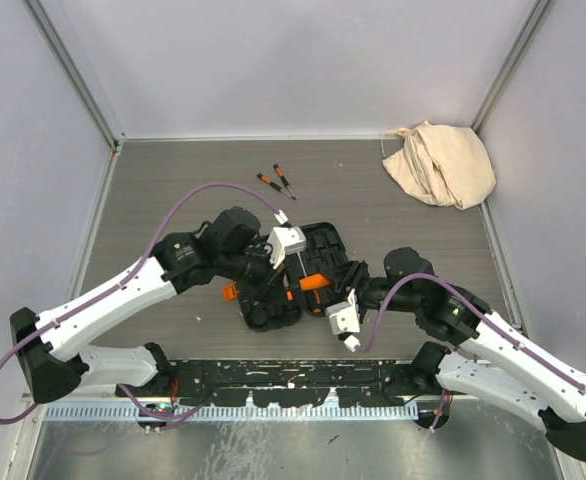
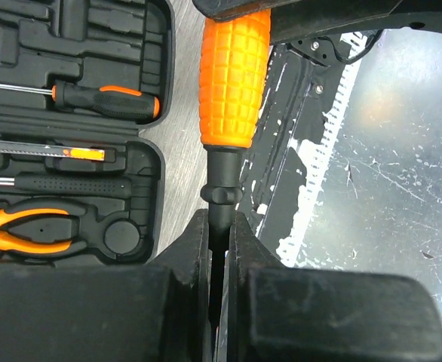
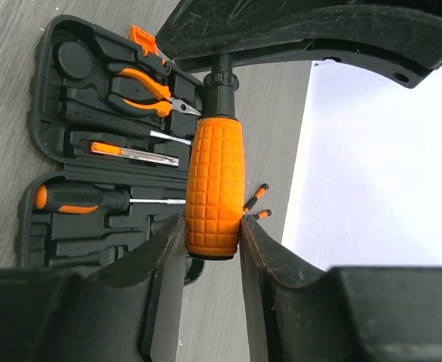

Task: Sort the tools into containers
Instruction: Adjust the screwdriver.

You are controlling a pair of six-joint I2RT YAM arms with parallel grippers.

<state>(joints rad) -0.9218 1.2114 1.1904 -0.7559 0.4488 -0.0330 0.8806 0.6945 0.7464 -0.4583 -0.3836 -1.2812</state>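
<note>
The black tool case (image 1: 318, 238) lies open at the table's middle, with pliers (image 2: 25, 230), a screwdriver (image 2: 104, 100) and a utility knife (image 2: 62, 151) in its slots. It also shows in the right wrist view (image 3: 78, 234). An orange-handled driver (image 1: 313, 281) hangs over the case's near right side, held at both ends. My left gripper (image 2: 219, 222) is shut on its black shaft (image 2: 221, 177). My right gripper (image 3: 212, 226) is shut on the butt end of its orange handle (image 3: 215, 181). In the top view the left gripper (image 1: 291, 262) and right gripper (image 1: 335, 290) face each other.
Two small orange-and-black screwdrivers (image 1: 277, 181) lie on the table behind the case, also in the right wrist view (image 3: 257, 196). A beige cloth bag (image 1: 440, 163) sits at the back right. A scuffed metal plate (image 1: 273, 450) and black rail run along the near edge.
</note>
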